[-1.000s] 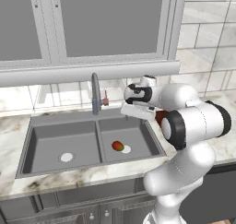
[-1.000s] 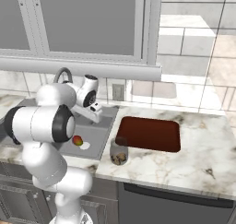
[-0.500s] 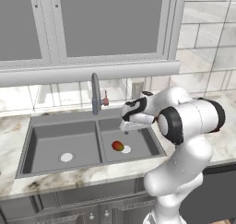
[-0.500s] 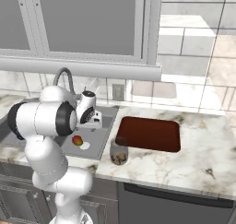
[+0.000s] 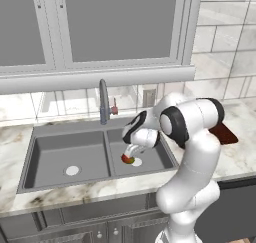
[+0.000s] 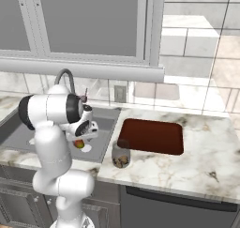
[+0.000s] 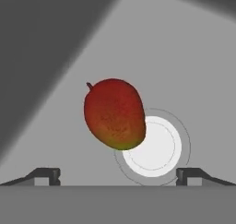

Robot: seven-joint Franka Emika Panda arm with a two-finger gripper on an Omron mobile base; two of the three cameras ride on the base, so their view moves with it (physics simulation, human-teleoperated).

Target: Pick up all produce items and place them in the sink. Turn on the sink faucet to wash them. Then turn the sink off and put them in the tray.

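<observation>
Red-green smooth egg-shaped fruit (image 7: 114,114) | beside round pale drain (image 7: 156,147) | hand (image 7: 118,176) spread wide, empty

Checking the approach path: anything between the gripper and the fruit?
Nothing. In the hand view the open gripper faces the fruit across bare sink floor; the fruit lies beside the pale drain, overlapping its edge.
</observation>
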